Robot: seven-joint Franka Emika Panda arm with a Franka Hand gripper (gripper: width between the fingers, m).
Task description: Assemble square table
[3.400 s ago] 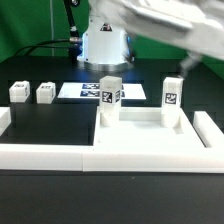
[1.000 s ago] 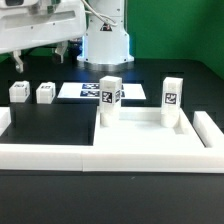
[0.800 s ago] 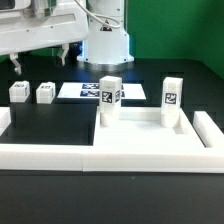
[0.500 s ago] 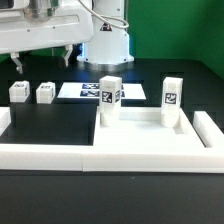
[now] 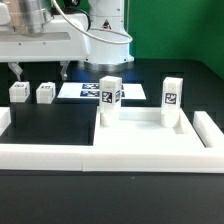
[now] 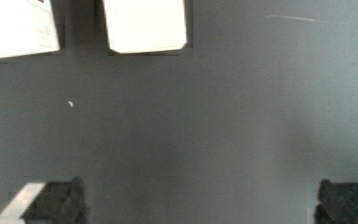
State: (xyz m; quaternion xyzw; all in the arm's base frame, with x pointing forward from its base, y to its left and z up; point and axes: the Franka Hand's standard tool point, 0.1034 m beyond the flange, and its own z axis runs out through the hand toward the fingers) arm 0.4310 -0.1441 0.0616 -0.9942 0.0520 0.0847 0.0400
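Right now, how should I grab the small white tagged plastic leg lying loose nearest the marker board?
Come down from above and pinch the leg across its two long flat sides. It lies flat on the black table, with a gap to the other loose leg that should admit one finger of the open gripper.

We see a black table (image 5: 50,125) with a matte top, evenly lit and carrying only a dull sheen. Behind it stands a plain green backdrop (image 5: 175,30). A long low white border wall (image 5: 40,155) runs along the table's near side, and the marker board (image 5: 70,91) lies flat toward the back.
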